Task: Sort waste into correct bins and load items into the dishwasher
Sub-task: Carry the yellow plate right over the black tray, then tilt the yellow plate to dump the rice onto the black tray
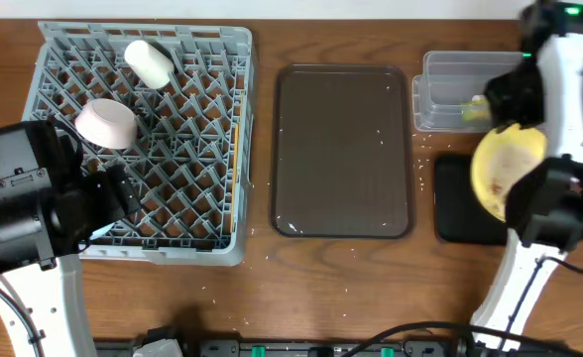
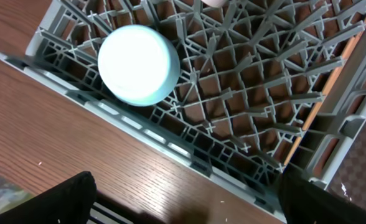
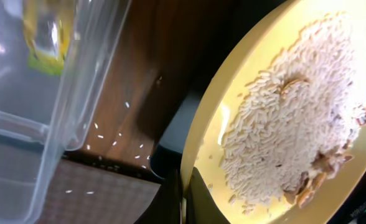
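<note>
The right pincer (image 3: 184, 196) is pressed together on the far rim of the pale yellow plate (image 1: 507, 169). It holds the plate steeply tilted above the black tray (image 1: 460, 203), just near of the clear tub (image 1: 448, 87). A broad patch of rice crumbs (image 3: 289, 124) clings to the plate's face.

The main risk is aim. If the crumbs slide off in a clump, they may fall past the tray's edge onto the tabletop (image 1: 351, 288), where loose grains (image 3: 108, 134) already lie. They could also fall into the tub, which holds the yellow-green wrapper (image 1: 475, 109).

The thin rim pinch is another weak point, since the plate could swivel or slip if shaken. Crumbs that stick would go with the plate into the dish rack (image 1: 234, 139).

The left pincer (image 2: 189, 208) is spread wide and empty above the rack's near-left corner, over the overturned light blue bowl (image 2: 139, 65). Dropping lower could knock it.
</note>
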Controlling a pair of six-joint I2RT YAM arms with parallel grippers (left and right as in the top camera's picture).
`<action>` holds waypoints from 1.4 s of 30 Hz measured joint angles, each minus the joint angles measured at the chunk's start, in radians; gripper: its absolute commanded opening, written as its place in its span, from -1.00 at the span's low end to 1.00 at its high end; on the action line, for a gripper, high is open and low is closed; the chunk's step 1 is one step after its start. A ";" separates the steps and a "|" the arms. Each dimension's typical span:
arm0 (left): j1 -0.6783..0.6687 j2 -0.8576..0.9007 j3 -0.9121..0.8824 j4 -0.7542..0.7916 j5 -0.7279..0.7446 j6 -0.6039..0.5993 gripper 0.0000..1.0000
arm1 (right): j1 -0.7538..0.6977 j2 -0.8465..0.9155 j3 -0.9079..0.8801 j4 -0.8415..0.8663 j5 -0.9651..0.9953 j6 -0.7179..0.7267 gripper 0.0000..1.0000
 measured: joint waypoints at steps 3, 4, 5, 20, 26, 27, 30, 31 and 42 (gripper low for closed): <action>0.000 0.000 0.000 0.000 0.000 0.000 0.88 | -0.057 -0.043 0.002 0.000 -0.045 -0.029 -0.97; 0.000 0.000 0.000 0.000 0.000 0.000 0.88 | -0.072 -0.054 0.002 -0.002 -0.060 -0.037 -0.97; 0.000 0.000 0.000 0.000 0.000 0.000 0.88 | -0.088 -0.063 0.002 -0.002 -0.081 -0.045 -0.97; 0.000 0.000 0.000 0.000 0.000 0.000 0.88 | -0.103 -0.069 -0.001 0.062 -0.195 -0.076 -0.97; 0.000 0.000 0.000 0.000 0.000 0.000 0.87 | -0.103 -0.069 -0.009 0.060 -0.255 -0.087 -0.97; 0.000 0.000 0.000 0.000 0.000 0.000 0.88 | -0.103 -0.069 -0.012 0.059 -0.269 -0.095 -0.97; 0.000 0.000 0.000 0.000 0.000 0.000 0.88 | -0.103 -0.069 -0.019 0.051 -0.298 -0.121 -0.97; 0.000 0.000 0.000 0.000 0.000 0.000 0.88 | -0.103 -0.069 -0.021 0.051 -0.301 -0.127 -0.97; 0.000 0.000 0.000 0.000 0.000 0.000 0.88 | -0.128 -0.069 -0.166 0.117 -0.414 -0.188 -0.97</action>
